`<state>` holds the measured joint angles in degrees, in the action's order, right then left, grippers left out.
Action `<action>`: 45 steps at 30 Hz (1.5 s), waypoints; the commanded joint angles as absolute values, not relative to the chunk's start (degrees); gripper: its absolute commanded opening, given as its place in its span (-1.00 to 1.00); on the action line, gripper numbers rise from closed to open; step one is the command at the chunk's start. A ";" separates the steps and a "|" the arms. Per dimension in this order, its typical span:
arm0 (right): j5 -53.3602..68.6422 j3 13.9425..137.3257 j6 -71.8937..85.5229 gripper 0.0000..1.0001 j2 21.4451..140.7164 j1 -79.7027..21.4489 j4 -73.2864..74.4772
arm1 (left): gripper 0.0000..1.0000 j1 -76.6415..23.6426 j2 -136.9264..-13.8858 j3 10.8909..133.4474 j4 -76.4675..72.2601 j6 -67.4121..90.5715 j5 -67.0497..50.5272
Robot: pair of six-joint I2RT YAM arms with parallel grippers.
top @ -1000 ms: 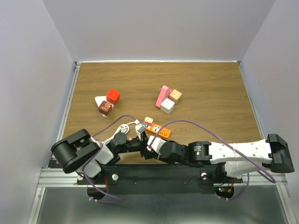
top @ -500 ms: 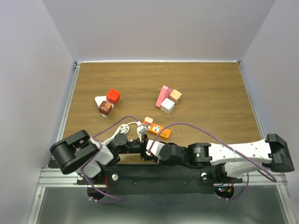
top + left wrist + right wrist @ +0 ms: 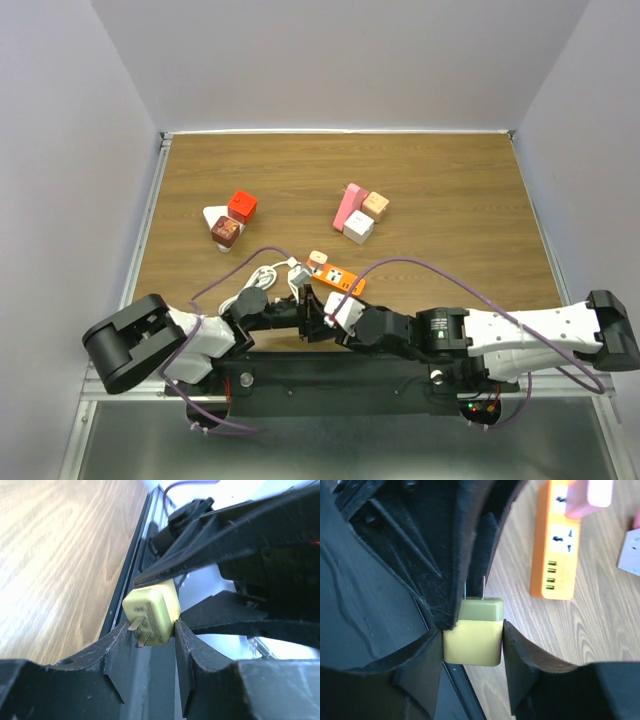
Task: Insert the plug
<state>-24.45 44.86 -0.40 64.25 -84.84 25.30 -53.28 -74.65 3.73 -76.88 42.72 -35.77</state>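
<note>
The plug is a small yellow-green cube with two metal prongs. My right gripper is shut on its body, one pad on each side. My left gripper has shut on the same plug at its pronged end, with both fingers touching it. In the top view the two grippers meet tip to tip at the table's near edge and hide the plug. The orange power strip lies just beyond them, its sockets facing up and a pink adapter on its far end.
A coiled white cable lies left of the strip. Red, white and brown blocks sit at mid-left, pink, white and tan ones at the centre. The black rail runs below the grippers.
The left gripper's fingers have shut onto the plug that the right gripper holds. Both grippers have risen slightly.
</note>
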 commanded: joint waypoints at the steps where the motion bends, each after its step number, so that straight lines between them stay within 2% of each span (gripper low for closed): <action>1: -36.02 44.91 5.70 0.12 59.77 -84.02 14.50 | -1.00 -54.41 -69.53 -0.98 -111.73 37.89 -41.66; 2: -36.30 44.91 7.28 0.45 58.20 -84.02 14.50 | -1.00 -53.80 -66.82 -0.62 -109.45 37.01 -40.70; 5: -36.03 44.74 9.31 0.80 54.60 -83.94 14.41 | -1.00 -50.37 -59.80 -0.18 -96.56 32.01 -39.21; 7: -36.74 44.13 10.28 0.89 52.31 -84.02 13.98 | -1.00 -49.49 -55.92 1.67 -90.91 29.81 -37.45; 8: -36.83 43.77 10.54 0.89 50.12 -83.94 13.63 | -1.00 -49.31 -52.16 1.93 -85.75 28.84 -35.53; 11: -36.39 42.63 10.37 0.90 47.73 -84.02 12.13 | -1.00 -49.13 -47.39 1.67 -82.18 26.55 -32.97; 16: -38.49 41.23 11.42 0.91 46.32 -83.94 8.72 | -1.00 -48.61 -44.39 0.79 -78.49 24.96 -29.45; 21: -35.34 34.81 7.92 0.96 42.10 -83.94 -7.17 | -1.00 -45.36 -41.15 0.26 -77.70 24.87 -27.25; 24: -30.16 32.53 6.59 0.95 40.70 -83.94 -10.97 | -1.00 -43.69 -38.50 -1.32 -77.70 24.96 -27.25; 28: -21.63 26.73 2.74 0.91 40.51 -84.02 -25.29 | -1.00 -42.98 -35.69 -1.49 -77.26 25.49 -28.47; 31: -19.78 23.39 -1.39 0.85 41.31 -83.94 -32.92 | -1.00 -42.89 -33.40 -2.10 -76.64 25.66 -29.53; 35: -17.06 23.64 -3.69 0.53 40.87 -84.02 -35.86 | -1.00 -42.89 -29.98 -3.16 -77.96 25.93 -31.46; 40: -14.51 24.61 -5.71 0.43 39.46 -84.02 -37.70 | -1.00 -42.89 -26.37 -3.52 -76.03 26.54 -32.17; 45: -13.45 29.79 -8.25 0.43 46.29 -83.85 -37.79 | -1.00 -42.89 -26.01 -3.96 -77.16 27.60 -33.74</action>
